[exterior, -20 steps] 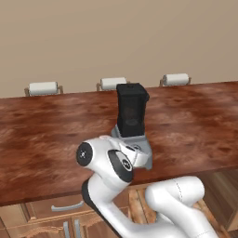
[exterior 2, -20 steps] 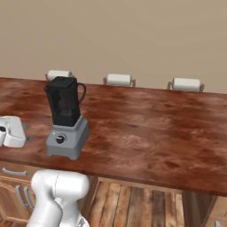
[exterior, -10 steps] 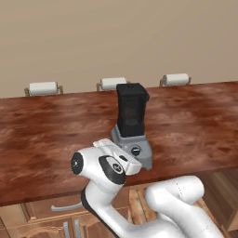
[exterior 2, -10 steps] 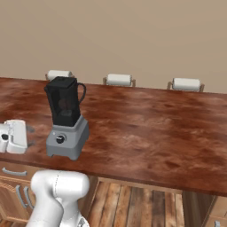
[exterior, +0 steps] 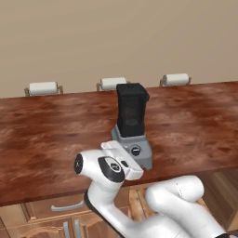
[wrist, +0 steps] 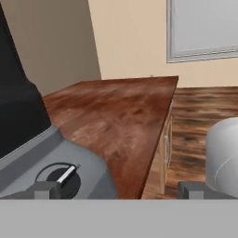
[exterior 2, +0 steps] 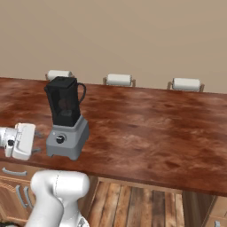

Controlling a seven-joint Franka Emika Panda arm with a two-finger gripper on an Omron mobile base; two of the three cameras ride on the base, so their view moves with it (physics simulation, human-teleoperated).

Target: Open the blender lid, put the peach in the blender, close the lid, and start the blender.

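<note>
The blender (exterior 2: 65, 119) stands near the front edge of a long wooden counter (exterior 2: 150, 128), lid (exterior 2: 61, 82) on the jar and knob (wrist: 60, 178) facing the robot. The gripper (wrist: 118, 190) sits low at the counter's edge just in front of the base, jaws wide apart and holding nothing; one fingertip (wrist: 45, 190) overlaps the knob in the hand view. Three white rolls (exterior: 113, 83) line the far edge of the counter, well behind the blender. Drawers (exterior 2: 13, 186) sit below it
</note>
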